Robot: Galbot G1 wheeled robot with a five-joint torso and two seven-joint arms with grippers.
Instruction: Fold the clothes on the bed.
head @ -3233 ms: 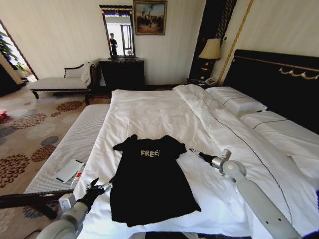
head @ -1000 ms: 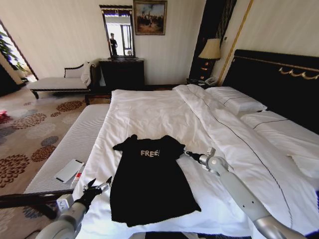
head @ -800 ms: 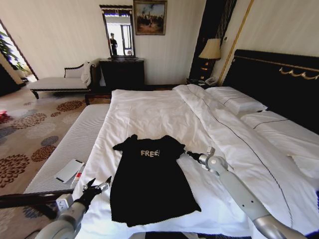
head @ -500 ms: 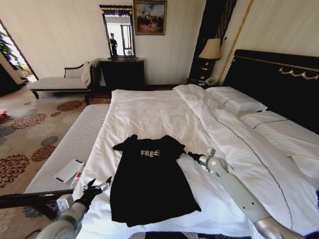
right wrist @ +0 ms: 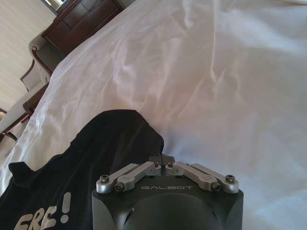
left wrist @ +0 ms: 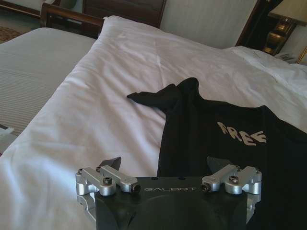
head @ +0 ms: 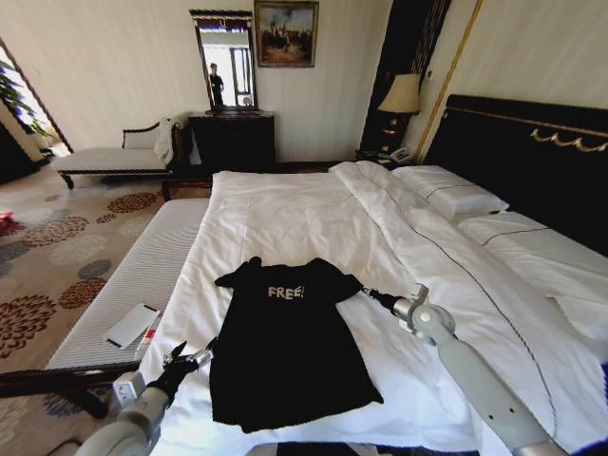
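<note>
The clothes are one black T-shirt (head: 285,347) with white "FREE!" lettering, lying flat and spread out on the bed (head: 285,209), near its front edge. My right gripper (head: 367,294) is at the tip of the shirt's right sleeve. In the right wrist view this gripper (right wrist: 163,158) is shut, its tips pinching the edge of the sleeve (right wrist: 120,139). My left gripper (head: 190,357) hovers open just left of the shirt's lower left side. In the left wrist view its fingers (left wrist: 164,163) are spread wide over the shirt's edge (left wrist: 216,139).
A padded bench (head: 142,275) runs along the bed's left side with a white flat device (head: 131,325) on it. Pillows (head: 451,190) and the folded-back duvet (head: 456,266) lie on the right, against the dark headboard (head: 532,161). A chaise (head: 104,160) and a dresser (head: 233,141) stand by the far wall.
My right gripper reached in to the sleeve tip, then drew back a little to the right with the sleeve edge. The left gripper has hardly moved.
</note>
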